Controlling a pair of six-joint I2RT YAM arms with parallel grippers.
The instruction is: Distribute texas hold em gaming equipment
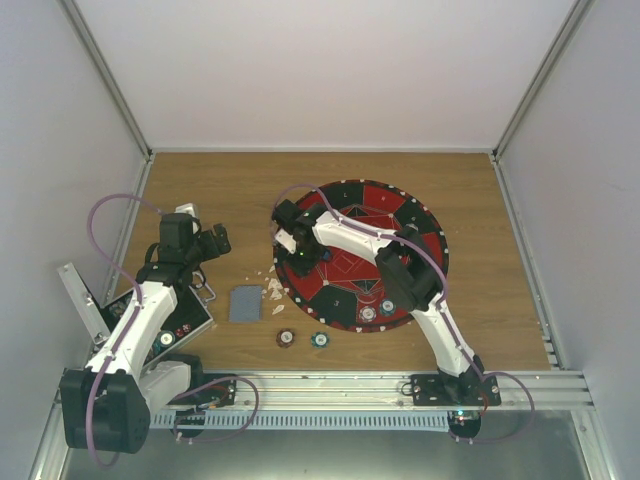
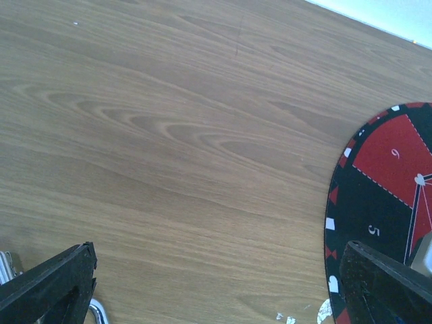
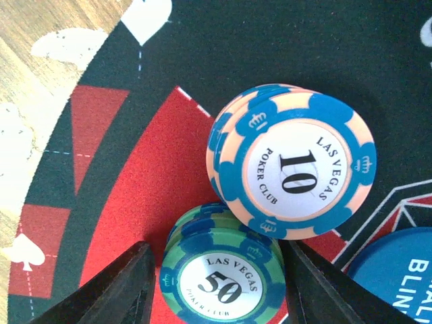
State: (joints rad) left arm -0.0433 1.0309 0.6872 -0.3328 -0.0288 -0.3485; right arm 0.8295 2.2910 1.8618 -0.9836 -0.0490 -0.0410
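In the right wrist view a short stack of green-and-blue "50" poker chips rests on the red-and-black mat, between the fingers of my right gripper. The jaws stand open, with a thin gap on the left side. A blue-and-peach "10" stack leans just beyond it, and a blue disc lies at the right. From above, the right gripper is at the mat's left edge. My left gripper hangs wide open and holds nothing above bare wood. Grey-blue cards lie on the table.
A red chip and a teal chip lie near the front edge. Two more chips sit on the mat's near rim. A black case lies under the left arm. White scraps lie beside the cards.
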